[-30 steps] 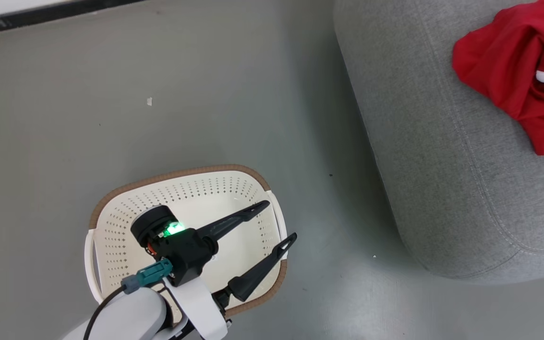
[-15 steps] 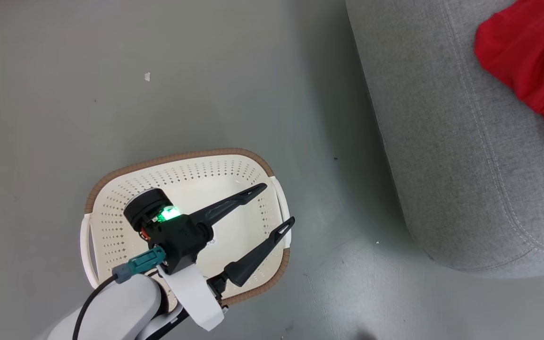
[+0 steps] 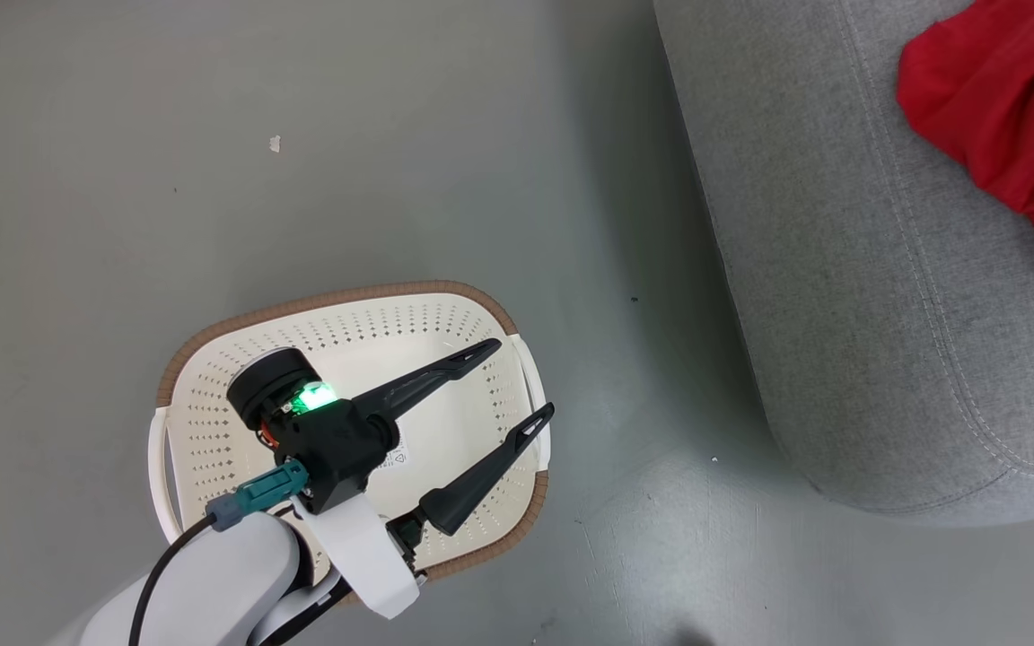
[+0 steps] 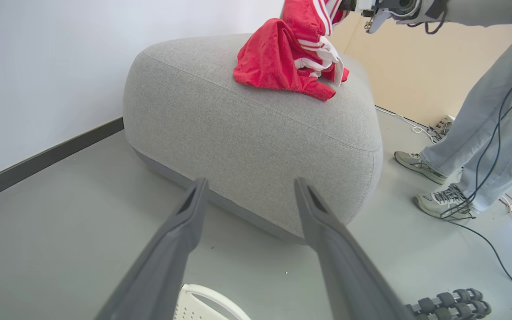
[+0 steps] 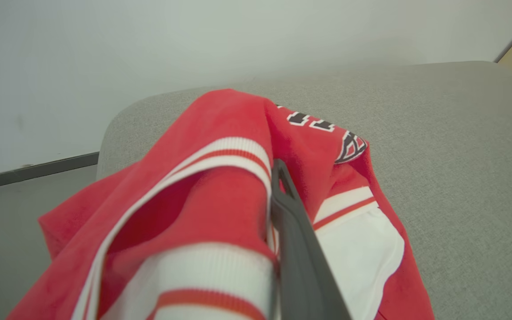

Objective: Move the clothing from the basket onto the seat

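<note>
1. Left of centre in the head view, my left gripper [image 3: 522, 376] hangs over the basket [image 3: 328, 298]. Its two fingers are spread wide with nothing between them, pointing toward the seat [image 3: 840, 269].
2. The basket stands on the floor, well apart from the seat. The part of its perforated bottom that I can see is bare.
3. Right of the basket, across a strip of grey floor, the seat rises with its rounded corner nearest my left fingers.
4. The clothing [image 3: 984, 99] lies bunched on the seat top, far to the right of my left gripper and beyond it.
5. My right gripper [image 5: 278, 178] is at the clothing. One dark finger shows and red fabric with white stripes covers the other. The left wrist view shows a fold drawn up to it, so I judge it clamped on the clothing.
6. The right arm is much the nearer. My judgement: the coming move is a release onto the seat below.
</note>
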